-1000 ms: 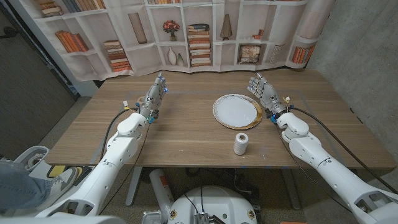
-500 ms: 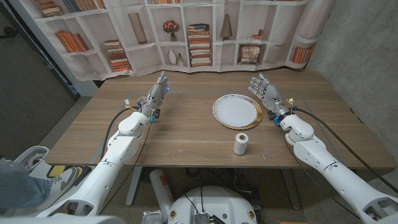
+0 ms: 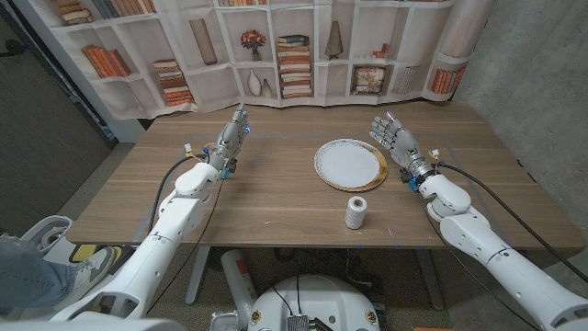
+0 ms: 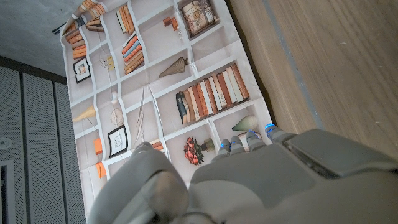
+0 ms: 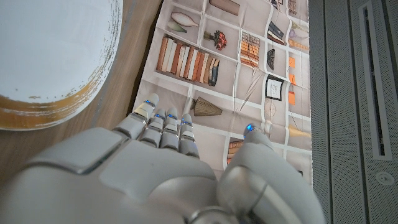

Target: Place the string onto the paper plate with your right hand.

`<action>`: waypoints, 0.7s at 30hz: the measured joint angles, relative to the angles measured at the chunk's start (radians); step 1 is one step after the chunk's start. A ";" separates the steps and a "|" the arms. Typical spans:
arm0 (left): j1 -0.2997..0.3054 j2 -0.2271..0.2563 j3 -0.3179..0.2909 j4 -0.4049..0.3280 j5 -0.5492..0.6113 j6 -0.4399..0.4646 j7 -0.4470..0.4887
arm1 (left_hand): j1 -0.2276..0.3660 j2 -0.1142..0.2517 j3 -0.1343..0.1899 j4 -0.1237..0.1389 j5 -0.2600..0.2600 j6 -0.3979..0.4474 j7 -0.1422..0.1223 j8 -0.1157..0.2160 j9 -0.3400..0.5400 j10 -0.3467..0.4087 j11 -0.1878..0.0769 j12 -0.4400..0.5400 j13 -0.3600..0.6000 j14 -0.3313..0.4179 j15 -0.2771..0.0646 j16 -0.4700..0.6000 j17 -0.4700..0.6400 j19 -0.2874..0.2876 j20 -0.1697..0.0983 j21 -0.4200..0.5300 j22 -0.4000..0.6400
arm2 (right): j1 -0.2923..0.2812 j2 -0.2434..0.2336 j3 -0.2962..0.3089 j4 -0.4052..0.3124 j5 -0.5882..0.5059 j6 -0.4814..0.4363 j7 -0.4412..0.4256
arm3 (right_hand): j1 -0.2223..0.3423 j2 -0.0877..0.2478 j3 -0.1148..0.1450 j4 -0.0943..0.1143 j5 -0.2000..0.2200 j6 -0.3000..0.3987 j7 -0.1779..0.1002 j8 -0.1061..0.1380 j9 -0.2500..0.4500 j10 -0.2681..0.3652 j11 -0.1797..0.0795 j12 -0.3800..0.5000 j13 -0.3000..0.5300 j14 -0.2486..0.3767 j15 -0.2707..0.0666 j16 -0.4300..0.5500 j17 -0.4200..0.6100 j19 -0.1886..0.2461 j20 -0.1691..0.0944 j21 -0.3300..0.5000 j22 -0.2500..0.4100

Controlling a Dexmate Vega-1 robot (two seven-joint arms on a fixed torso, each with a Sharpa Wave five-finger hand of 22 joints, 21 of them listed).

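A white spool of string (image 3: 356,212) stands upright near the table's front edge. Behind it lies the white paper plate (image 3: 350,164) with a gold rim, also seen in the right wrist view (image 5: 50,56). My right hand (image 3: 395,143) is raised just right of the plate, fingers apart and holding nothing; its back fills the lower part of the right wrist view (image 5: 161,174). My left hand (image 3: 230,142) is held up over the table's left half, fingers extended, holding nothing; in the left wrist view (image 4: 249,180) its fingertips point toward the backdrop.
A printed bookshelf backdrop (image 3: 276,51) hangs behind the wooden table (image 3: 276,198). A grey wall (image 3: 533,83) stands on the right. A person's leg and shoe (image 3: 46,271) show at the lower left beside the table.
My right hand and forearm have drifted slightly to the right and toward the near side, away from the plate's rim. The left arm has risen slightly; the string and plate have not moved.
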State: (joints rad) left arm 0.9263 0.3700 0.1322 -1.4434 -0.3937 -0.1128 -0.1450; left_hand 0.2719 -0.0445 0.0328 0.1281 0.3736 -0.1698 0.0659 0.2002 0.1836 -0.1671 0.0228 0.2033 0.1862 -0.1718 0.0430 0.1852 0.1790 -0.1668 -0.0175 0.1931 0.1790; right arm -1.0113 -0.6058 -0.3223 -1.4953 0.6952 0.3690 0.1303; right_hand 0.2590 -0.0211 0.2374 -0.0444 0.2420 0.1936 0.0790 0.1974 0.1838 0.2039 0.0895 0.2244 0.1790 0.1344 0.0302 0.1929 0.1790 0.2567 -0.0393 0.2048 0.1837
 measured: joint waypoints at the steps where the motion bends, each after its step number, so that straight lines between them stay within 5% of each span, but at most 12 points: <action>1: -0.006 -0.001 0.002 0.006 0.000 0.000 -0.002 | 0.000 0.000 0.000 0.000 0.000 0.000 0.000 0.000 0.000 0.000 0.000 0.000 0.000 0.000 0.000 0.000 0.000 0.000 0.000 0.000 0.000 | -0.001 -0.001 0.000 -0.001 0.001 0.003 -0.002 | 0.000 0.000 0.000 0.000 0.000 0.003 0.003 0.000 0.000 0.000 0.000 0.000 0.000 0.000 0.000 0.000 0.000 0.000 0.000 0.000 0.000; 21: -0.039 -0.004 0.014 0.025 0.008 0.026 -0.020 | 0.005 0.005 -0.004 -0.004 0.000 0.000 0.000 0.000 0.000 -0.006 0.006 0.000 0.000 0.000 0.007 0.000 0.000 -0.001 -0.010 0.000 0.000 | -0.067 -0.029 0.015 -0.048 0.000 0.034 -0.006 | 0.017 0.007 0.003 -0.011 0.000 0.024 -0.011 0.000 0.000 0.022 -0.003 0.000 0.000 0.012 -0.013 0.000 0.000 0.007 0.000 0.006 0.000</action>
State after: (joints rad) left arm 0.8869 0.3664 0.1459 -1.4182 -0.3861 -0.0866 -0.1650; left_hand 0.2772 -0.0392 0.0287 0.1241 0.3736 -0.1698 0.0660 0.2002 0.1836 -0.1728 0.0284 0.2033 0.1862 -0.1716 0.0497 0.1852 0.1790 -0.1683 -0.0270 0.1931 0.1789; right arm -1.0786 -0.6352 -0.3073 -1.5437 0.6949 0.4029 0.1240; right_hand 0.2757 -0.0142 0.2403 -0.0556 0.2420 0.2180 0.0679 0.1974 0.1837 0.2255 0.0860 0.2244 0.1790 0.1468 0.0176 0.1929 0.1789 0.2636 -0.0394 0.2108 0.1837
